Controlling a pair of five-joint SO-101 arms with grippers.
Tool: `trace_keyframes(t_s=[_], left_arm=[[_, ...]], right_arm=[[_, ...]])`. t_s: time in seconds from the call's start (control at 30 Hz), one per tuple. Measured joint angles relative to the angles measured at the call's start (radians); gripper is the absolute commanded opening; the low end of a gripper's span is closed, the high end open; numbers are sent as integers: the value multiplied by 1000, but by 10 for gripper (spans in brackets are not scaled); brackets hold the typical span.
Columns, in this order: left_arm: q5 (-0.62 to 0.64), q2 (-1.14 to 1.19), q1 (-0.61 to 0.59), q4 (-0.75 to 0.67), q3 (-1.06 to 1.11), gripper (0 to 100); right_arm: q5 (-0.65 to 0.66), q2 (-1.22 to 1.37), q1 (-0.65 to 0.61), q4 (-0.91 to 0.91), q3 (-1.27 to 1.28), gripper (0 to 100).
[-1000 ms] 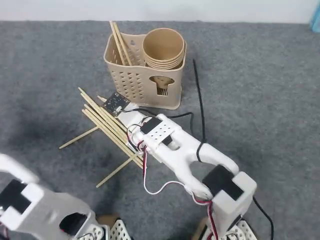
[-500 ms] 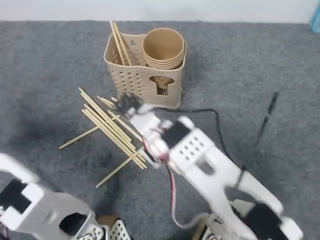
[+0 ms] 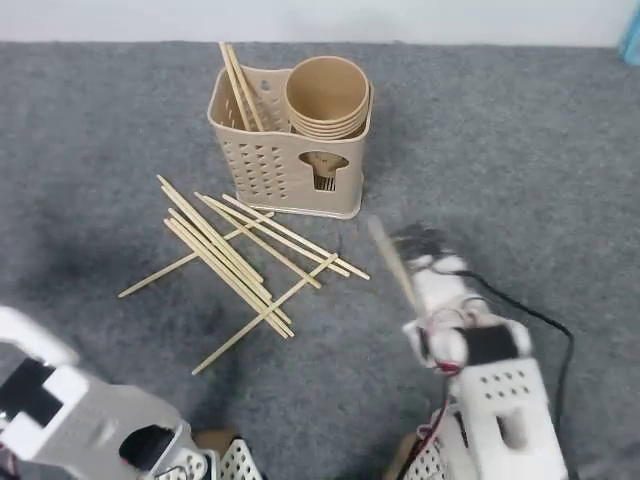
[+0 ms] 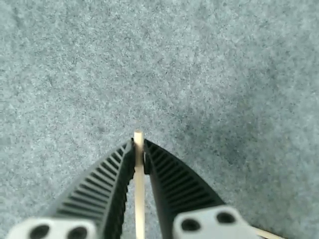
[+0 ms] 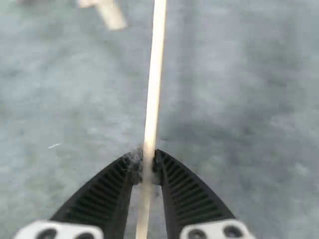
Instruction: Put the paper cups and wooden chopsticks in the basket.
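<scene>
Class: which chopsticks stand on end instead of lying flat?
The pair of chopsticks in the basket, in the slot beside the stacked paper cups. They stand leaning with tips above the rim; the pile lies flat on the carpet.

Your high view looks steeply down from behind the arms over the grey tabletop (image 3: 520, 130), your two wrist views sit close above that same tabletop, sighting forward along the left fingers (image 4: 107, 184) and right fingers (image 5: 104, 194)
</scene>
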Motion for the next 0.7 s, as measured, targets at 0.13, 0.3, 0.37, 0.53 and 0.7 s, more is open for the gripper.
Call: trace_keyframes(t_s=[0.13,0.3,0.37,0.53,0.7], left_arm=[[0,0,0,0,0,12],[0,0,0,0,0,12],[0,0,0,0,0,12],[0,0,0,0,0,12],[0,0,0,0,0,12]], right_arm=[[61,-52,104,0,40,186],[75,-29,127,0,41,167],[75,-2,130,0,29,136],[78,129,110,0,-130,120],[63,388,48,0,-362,118]])
